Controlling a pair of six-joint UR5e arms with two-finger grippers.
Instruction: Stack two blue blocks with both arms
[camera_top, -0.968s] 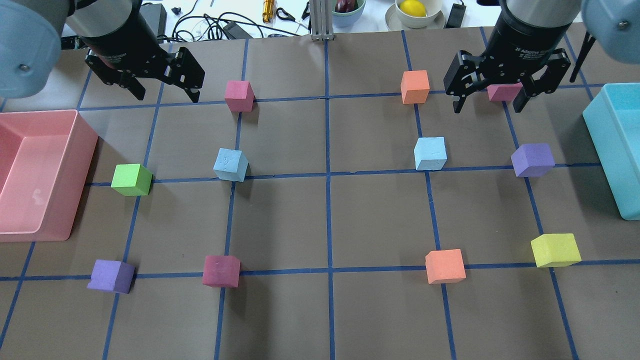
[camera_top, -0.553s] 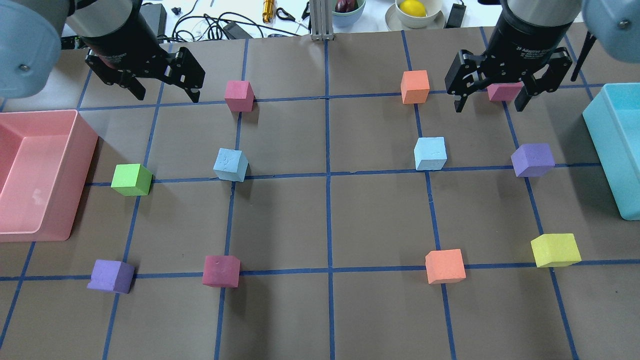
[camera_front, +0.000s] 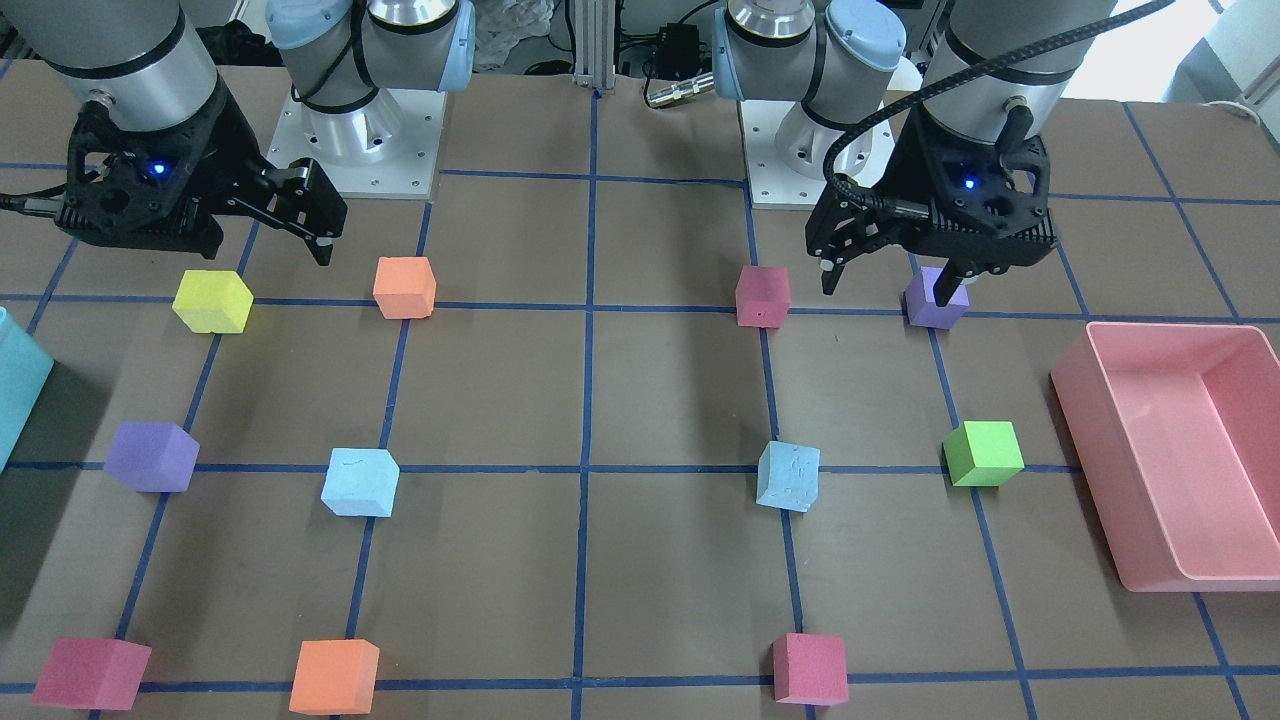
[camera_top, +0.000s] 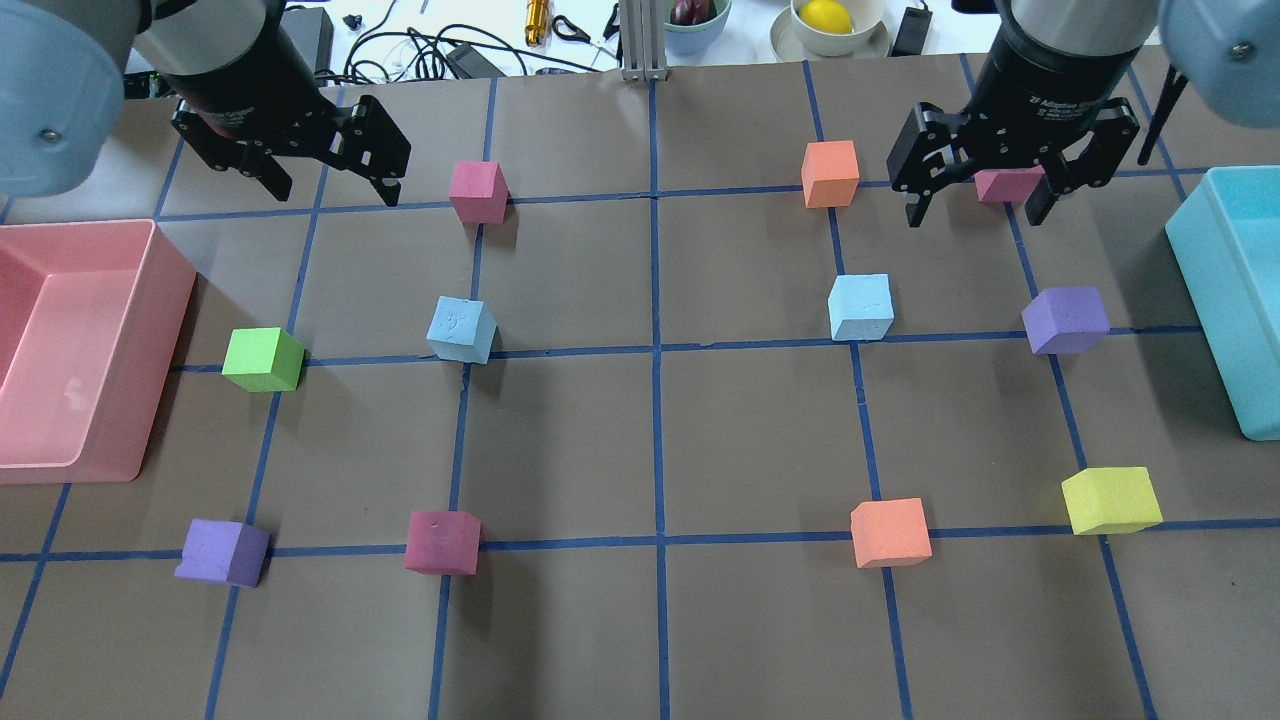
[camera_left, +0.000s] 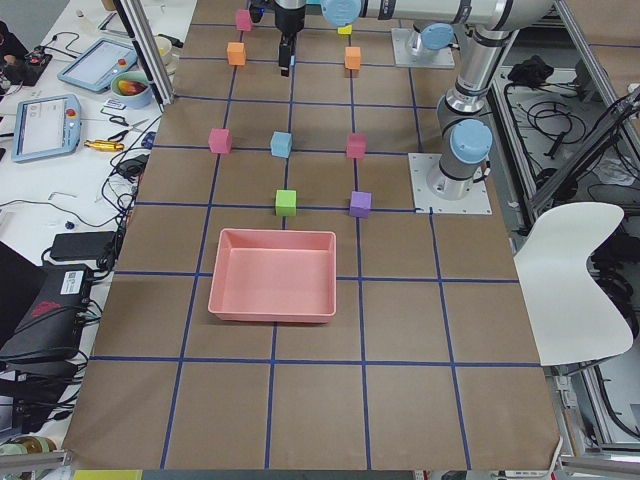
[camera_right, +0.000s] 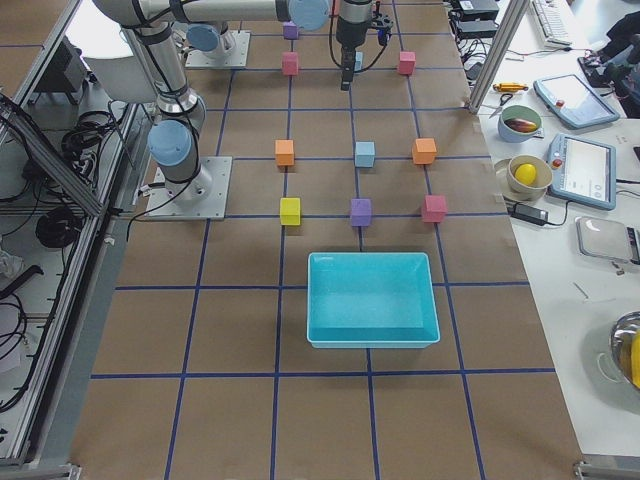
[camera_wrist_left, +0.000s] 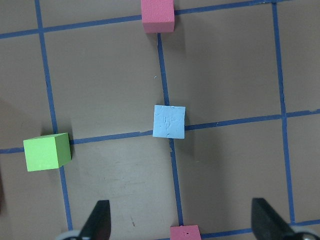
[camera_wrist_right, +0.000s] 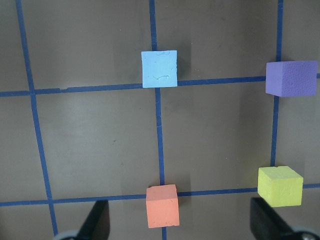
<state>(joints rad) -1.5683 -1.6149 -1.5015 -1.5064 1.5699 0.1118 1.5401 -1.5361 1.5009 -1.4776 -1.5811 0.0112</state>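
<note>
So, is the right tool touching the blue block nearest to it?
Apart. The overhead view shows the open right tool hovering farther up the table than the blue block, with a plain gap between them.

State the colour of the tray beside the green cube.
Pink; the tray shows best in the overhead view.

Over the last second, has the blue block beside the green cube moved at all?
No. The blue block sits at the same spot on the blue tape line as before, just as far from the green cube.
</note>
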